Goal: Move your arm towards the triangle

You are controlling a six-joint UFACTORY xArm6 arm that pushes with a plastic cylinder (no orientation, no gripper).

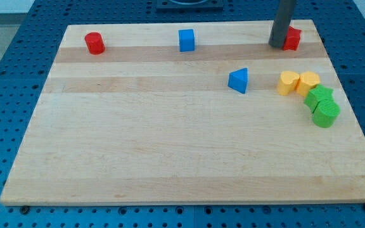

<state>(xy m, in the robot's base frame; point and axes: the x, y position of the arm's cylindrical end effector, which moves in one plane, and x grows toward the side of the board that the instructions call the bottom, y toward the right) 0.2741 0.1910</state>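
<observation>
Blue triangle (238, 81) sitting right of centre on the wooden board (138, 158), clear on all sides. My tip (277, 45) resting far-right of it, well apart, touching or just beside the red block (291, 39) at the far edge, partly hiding it. No pincer on this rig, just a bare rod, holding nothing. Needing a near-left diagonal slide to reach the triangle; path looking free. Two yellow blocks (298, 82) and two green blocks (322, 106) clustering right of the triangle, off that line. Blue cube (186, 40) and red cylinder (94, 43) lying far-left, irrelevant.
</observation>
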